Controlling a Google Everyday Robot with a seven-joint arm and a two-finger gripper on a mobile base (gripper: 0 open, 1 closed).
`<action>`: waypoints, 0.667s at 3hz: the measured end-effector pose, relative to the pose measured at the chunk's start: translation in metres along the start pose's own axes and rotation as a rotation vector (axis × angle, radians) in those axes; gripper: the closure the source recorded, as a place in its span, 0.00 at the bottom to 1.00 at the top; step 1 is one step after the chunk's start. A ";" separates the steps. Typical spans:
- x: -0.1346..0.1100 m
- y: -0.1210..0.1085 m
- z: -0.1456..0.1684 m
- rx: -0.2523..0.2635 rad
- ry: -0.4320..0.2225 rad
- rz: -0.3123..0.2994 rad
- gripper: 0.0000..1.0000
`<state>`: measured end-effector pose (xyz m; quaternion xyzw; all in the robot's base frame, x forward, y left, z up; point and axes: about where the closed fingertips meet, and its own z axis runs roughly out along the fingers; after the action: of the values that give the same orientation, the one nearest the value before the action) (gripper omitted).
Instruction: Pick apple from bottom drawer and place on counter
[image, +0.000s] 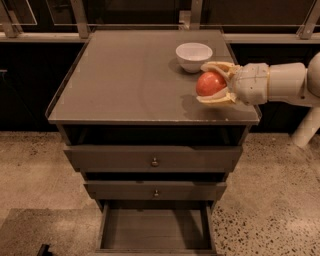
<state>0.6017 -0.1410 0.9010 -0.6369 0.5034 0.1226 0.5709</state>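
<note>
A red-orange apple (210, 83) sits between the cream fingers of my gripper (206, 83), which is shut on it. The arm reaches in from the right, holding the apple over the right part of the counter (130, 80), a little above its surface and just in front of a white bowl (194, 56). The bottom drawer (156, 229) stands pulled open at the foot of the cabinet, its plain floor bare.
Two knobbed drawers (154, 159) sit slightly out above the bottom one. A dark rail with glass panels (150, 20) runs behind the cabinet. Speckled floor (270, 200) lies on both sides.
</note>
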 end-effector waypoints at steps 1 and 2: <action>0.021 -0.007 0.007 0.000 0.037 0.033 1.00; 0.021 -0.007 0.007 0.000 0.038 0.033 0.81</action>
<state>0.6204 -0.1464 0.8878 -0.6307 0.5246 0.1203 0.5591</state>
